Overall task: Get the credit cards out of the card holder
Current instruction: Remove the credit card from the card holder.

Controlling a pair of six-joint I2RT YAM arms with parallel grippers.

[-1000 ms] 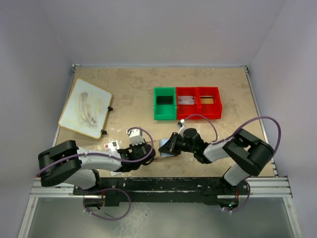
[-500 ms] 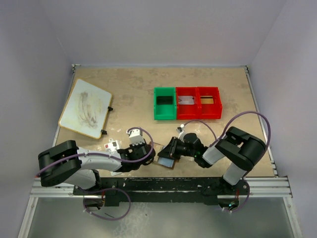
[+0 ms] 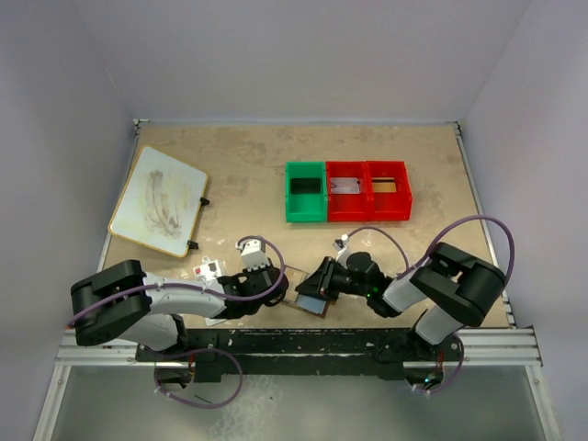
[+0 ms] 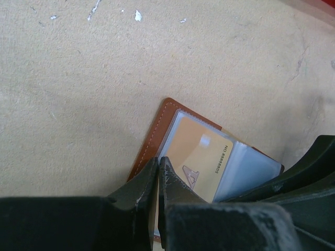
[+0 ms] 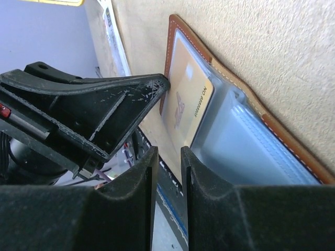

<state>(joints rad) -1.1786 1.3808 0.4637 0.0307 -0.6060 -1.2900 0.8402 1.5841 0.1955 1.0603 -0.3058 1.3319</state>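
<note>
We see the small brown leather card holder (image 3: 309,300) lying open on the tan desk (image 3: 239,165) near its front edge, between both arms. A golden tan credit card (image 4: 201,162) sits in its clear pocket. The left end effector (image 4: 158,163) is closed, with its tips at the holder's edge. The right end effector (image 5: 168,154) is narrowly parted and grips nothing.
</note>
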